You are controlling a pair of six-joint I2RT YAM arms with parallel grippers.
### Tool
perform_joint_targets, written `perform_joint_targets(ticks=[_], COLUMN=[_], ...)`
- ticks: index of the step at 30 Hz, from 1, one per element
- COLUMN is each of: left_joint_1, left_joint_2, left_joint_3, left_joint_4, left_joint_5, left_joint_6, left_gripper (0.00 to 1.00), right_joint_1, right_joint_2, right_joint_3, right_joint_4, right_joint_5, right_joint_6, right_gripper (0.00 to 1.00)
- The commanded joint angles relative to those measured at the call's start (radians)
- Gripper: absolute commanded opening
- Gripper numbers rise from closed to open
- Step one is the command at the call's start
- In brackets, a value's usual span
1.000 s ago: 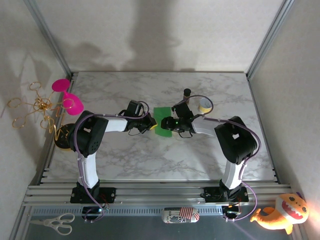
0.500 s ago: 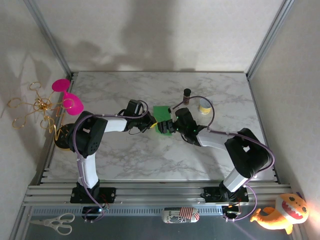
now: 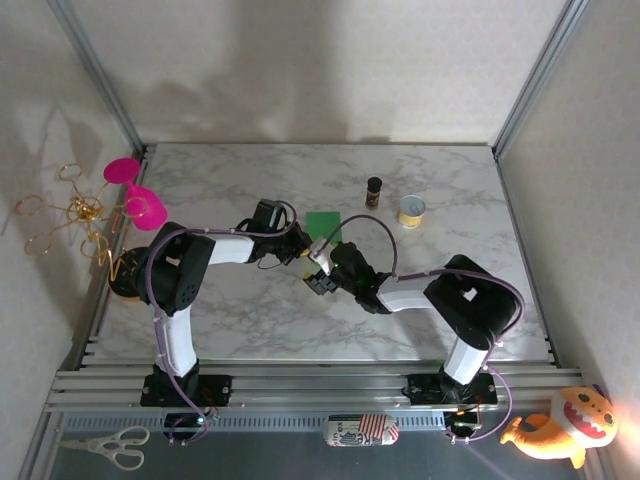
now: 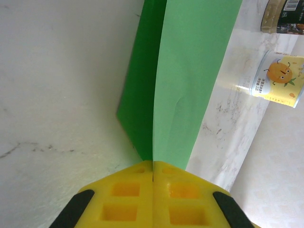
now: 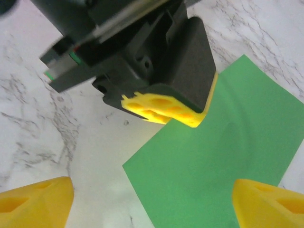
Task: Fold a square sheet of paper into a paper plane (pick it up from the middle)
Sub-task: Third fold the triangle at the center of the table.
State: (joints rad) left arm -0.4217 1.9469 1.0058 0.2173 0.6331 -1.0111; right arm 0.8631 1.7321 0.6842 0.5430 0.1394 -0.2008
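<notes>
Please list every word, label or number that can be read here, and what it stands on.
Nothing reads clearly.
The small can: blue print beside an orange cartoon face, too small to read.
The dark bottle: white label print, blurred and cut off.
The sheet of paper: plain, unmarked.

The left arm [image 3: 178,335] and right arm [image 3: 462,355] pair white link shells with black joint housings, and lilac cables [image 3: 151,280] loop along them. The left claw [image 4: 153,178] has bright yellow pads [image 4: 126,199] (moulded with square recesses) on a black body; the right claw [image 5: 152,202] has fingertips [image 5: 35,199] of the same yellow.
</notes>
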Motion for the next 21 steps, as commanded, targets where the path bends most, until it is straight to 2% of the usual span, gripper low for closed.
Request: perform_joint_targets(ticks=[1, 10, 21], left_joint_1=[0.008, 0.008, 0.008], left_joint_2=[-0.021, -0.023, -0.026], left_joint_3=[-0.001, -0.004, -0.006], left_joint_4=[0.006, 0.004, -0.001], left_joint_5=[0.005, 0.004, 0.003], left_joint_6=[-0.01, -0.01, -0.009], left_gripper=[0.0, 0.01, 0.01], right_joint_1=[0.011, 0.011, 0.012], right_joint_2=[0.03, 0.07, 0.076], right_joint_3=[0.008, -0.004, -0.002], right_joint_4=[0.063, 0.155, 0.154], right_joint_5=[0.054, 0.091, 0.103], right_joint_6=[-0.064, -0.084, -0.105], right_gripper=[0.81, 0.66, 0.38])
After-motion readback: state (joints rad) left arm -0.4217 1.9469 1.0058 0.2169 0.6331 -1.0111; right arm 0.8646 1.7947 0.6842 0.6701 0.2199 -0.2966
